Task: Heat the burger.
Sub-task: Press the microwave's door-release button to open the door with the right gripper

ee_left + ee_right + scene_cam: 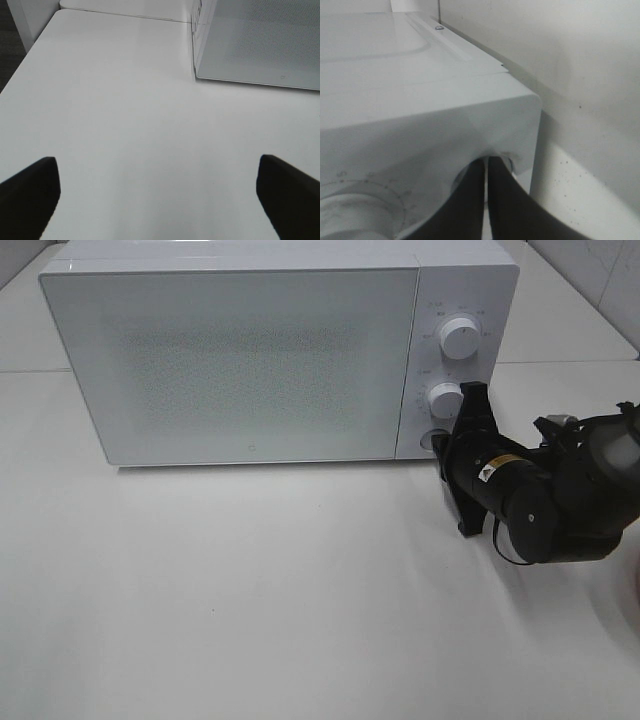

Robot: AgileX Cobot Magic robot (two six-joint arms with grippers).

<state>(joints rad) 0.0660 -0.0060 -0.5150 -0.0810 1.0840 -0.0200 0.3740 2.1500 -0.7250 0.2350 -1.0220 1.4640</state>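
**Item 1, left gripper** [159, 194]: hangs over bare table [125, 100], fingers [30, 192] spread wide apart, holding and touching nothing. It faces the near left corner of the microwave [250, 40] and stands well apart from it. The high camera does not show this gripper.

**Item 2, microwave** [240, 360]: white and broadside to the room, long axis running left to right. Its frosted door [250, 440] is closed flush (nothing inside can be made out through it).

**Item 3, control panel** [455, 300]: sits right of the door. Upper knob [459, 338], lower knob [445, 399], and below them a round button [430, 440], half hidden.

**Item 4, right gripper** [448, 443]: fingers pressed together with nothing between them. In the wrist view the joined tips [486, 165] point slantwise into the panel face at the round button, touching it or just short of it; which one cannot be told.

**Item 5, the burger**: not visible in any view. It may be behind the frosted door or off the table's pictured area.

**Note**: the coming move appears to turn on tip against button. The right arm is the nearer one by far and comes at the panel slantwise from the right. If the button releases the door, the door would likely swing out over the bare table (a judgement only).
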